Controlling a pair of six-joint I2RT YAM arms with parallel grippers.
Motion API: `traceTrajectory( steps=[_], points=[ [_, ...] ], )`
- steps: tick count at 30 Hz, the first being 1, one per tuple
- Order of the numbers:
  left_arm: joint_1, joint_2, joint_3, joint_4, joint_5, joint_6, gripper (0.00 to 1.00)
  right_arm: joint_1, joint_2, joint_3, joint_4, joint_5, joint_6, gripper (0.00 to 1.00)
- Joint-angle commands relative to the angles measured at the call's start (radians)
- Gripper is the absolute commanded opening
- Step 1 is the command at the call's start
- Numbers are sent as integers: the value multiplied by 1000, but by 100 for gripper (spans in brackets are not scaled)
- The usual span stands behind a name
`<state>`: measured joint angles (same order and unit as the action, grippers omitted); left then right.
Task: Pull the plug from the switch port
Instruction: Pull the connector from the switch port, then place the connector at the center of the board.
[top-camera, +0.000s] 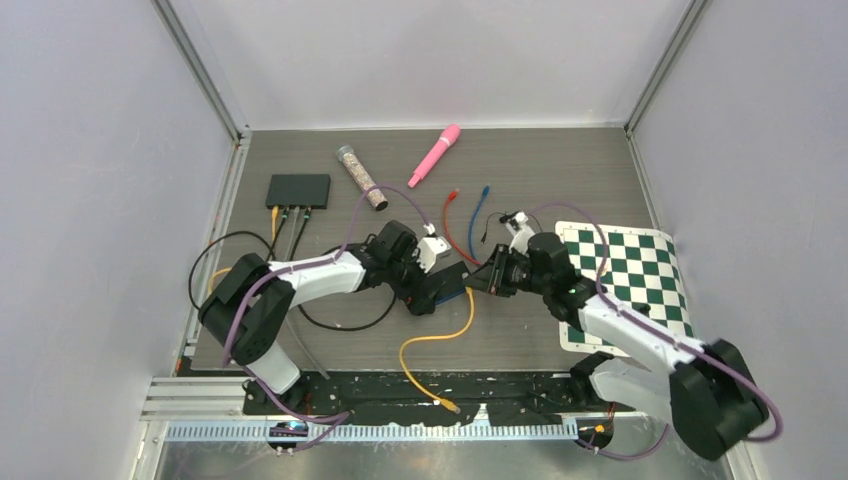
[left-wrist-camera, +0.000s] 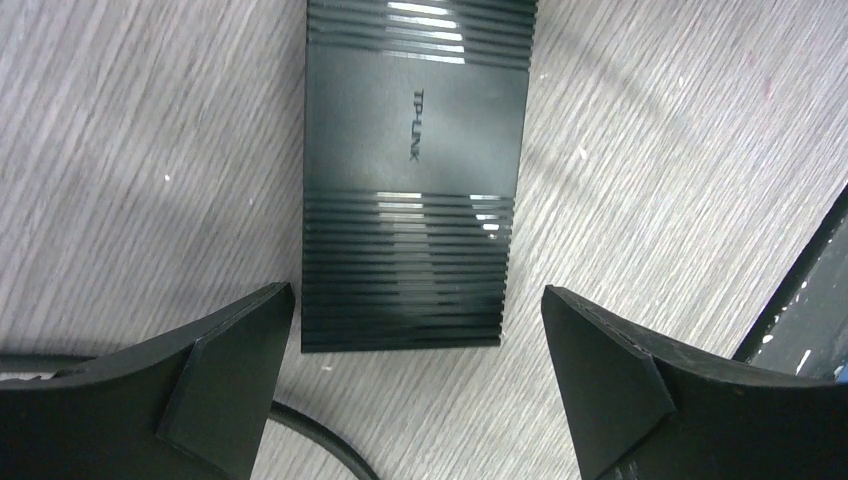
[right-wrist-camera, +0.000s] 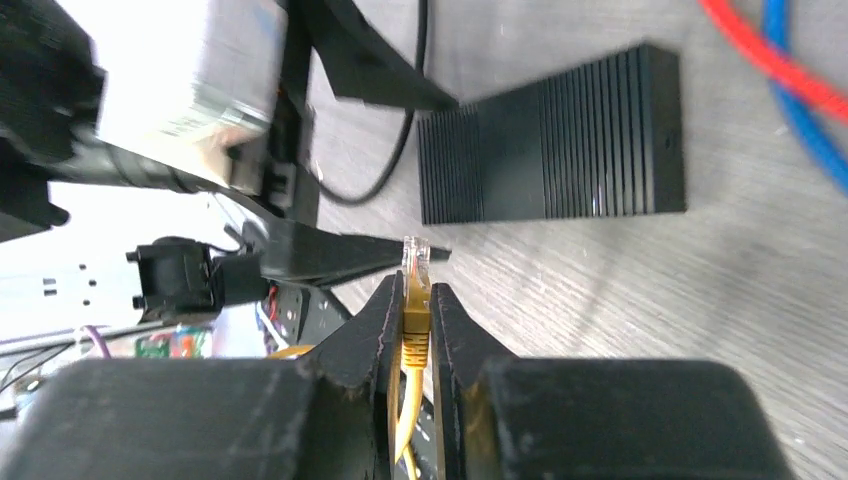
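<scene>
While pinched in the right gripper (right-wrist-camera: 417, 292), plug (right-wrist-camera: 414, 256): clear tip free in the air, pointing up past the jaw ends, apart from the switch (right-wrist-camera: 556, 135) and in no port.
Right gripper: almost closed, jaws pressed on both sides of the yellow plug body, yellow cable (right-wrist-camera: 404, 420) running down between them.
Left gripper (left-wrist-camera: 416, 292): spread fully wide, holding nothing; fingers (left-wrist-camera: 225, 345) on either side of the near end of the switch, not touching it as far as visible.
Switch: flat on the tabletop (left-wrist-camera: 130, 150), TP-LINK face up, between both grippers; ports not visible from either wrist view.
Second switch (top-camera: 298, 189): at the far left of the tabletop, with cables (top-camera: 276, 222) plugged in, well apart from both arms.
Step in hand: judged as the end of the pull, plug already out of the switch.
Next move: probably to carry the plug away from the switch, lay it on bare tabletop, then open the right gripper; asks for care not to drag the yellow cable over the switch or bump the left gripper close by.
</scene>
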<state>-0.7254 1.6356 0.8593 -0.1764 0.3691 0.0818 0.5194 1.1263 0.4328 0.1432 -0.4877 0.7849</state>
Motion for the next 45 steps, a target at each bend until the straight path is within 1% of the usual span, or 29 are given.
traceTrajectory(
  steps=[1,5,8,11,14,18,19,22,25,31,33,35,36,37,38,39,40,42,45],
  points=[
    [0,-82,-39,-21,-31,-17,100,-7,-166,82,-229,232,-115,5],
    [8,-184,-65,7,-110,-39,100,-11,-318,130,-327,350,-164,5],
    [10,-302,-121,68,-228,-68,100,-13,-430,185,-378,412,-223,5],
    [14,-438,-189,132,-343,-103,100,-15,-517,274,-428,470,-300,5],
    [22,-551,-230,163,-439,-118,100,-15,-551,355,-452,481,-371,5],
    [44,-640,-243,152,-449,-114,99,-16,-527,546,-556,471,-478,5],
    [46,-648,-241,146,-448,-114,100,-16,-504,578,-581,477,-511,5],
    [47,-660,-240,128,-438,-117,100,-16,-430,721,-712,607,-585,5],
    [47,-662,-244,126,-411,-123,100,-17,-330,796,-765,687,-654,5],
    [47,-686,-251,106,-394,-117,99,-27,-141,951,-883,622,-733,5],
    [47,-693,-261,106,-396,-113,100,-34,-39,987,-934,607,-786,5],
    [47,-694,-261,103,-387,-112,100,-43,24,1035,-1005,593,-818,5],
    [46,-694,-260,98,-380,-110,100,-56,97,1048,-1025,583,-841,5],
    [47,-692,-258,95,-375,-108,100,-68,169,1071,-1050,540,-853,5],
    [46,-691,-258,92,-374,-106,99,-97,200,1079,-1053,456,-854,5],
    [47,-688,-256,91,-343,-106,100,-117,265,1087,-1038,404,-852,5],
    [47,-684,-253,89,-329,-107,100,-157,297,1090,-1022,303,-847,5],
    [47,-679,-247,83,-315,-112,99,-209,385,1099,-952,220,-811,5],
    [47,-674,-240,71,-301,-113,100,-257,545,1196,-900,173,-788,5]
  ],
)
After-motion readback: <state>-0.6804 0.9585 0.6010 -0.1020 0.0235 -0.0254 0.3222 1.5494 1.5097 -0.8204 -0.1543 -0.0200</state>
